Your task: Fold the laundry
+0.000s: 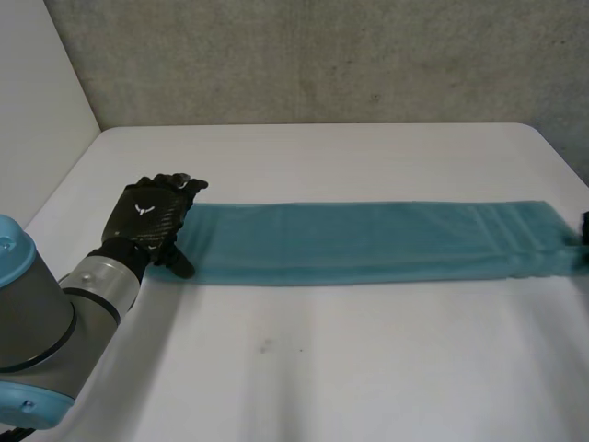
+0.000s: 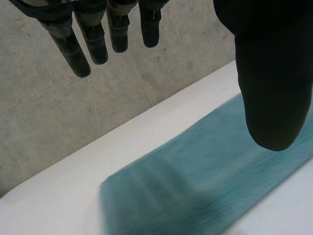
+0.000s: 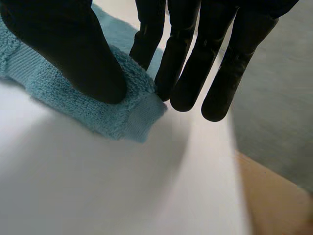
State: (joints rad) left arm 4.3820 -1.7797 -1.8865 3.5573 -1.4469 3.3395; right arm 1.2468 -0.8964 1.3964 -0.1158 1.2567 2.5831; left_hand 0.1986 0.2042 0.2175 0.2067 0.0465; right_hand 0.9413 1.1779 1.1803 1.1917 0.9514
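A teal towel, folded into a long narrow strip, lies across the white table from left to right. My left hand rests at the strip's left end with its fingers straight and spread. In the left wrist view those fingers and the thumb hang apart above the towel, holding nothing. My right hand is at the strip's right end. In its wrist view the right hand has its thumb pressing down on the towel's corner and its fingertips closed against the hem, pinching it.
A grey wall stands behind the table. The right hand works close to the table's right edge, and beyond it there is a drop to a brown floor. Bare tabletop lies in front of the towel.
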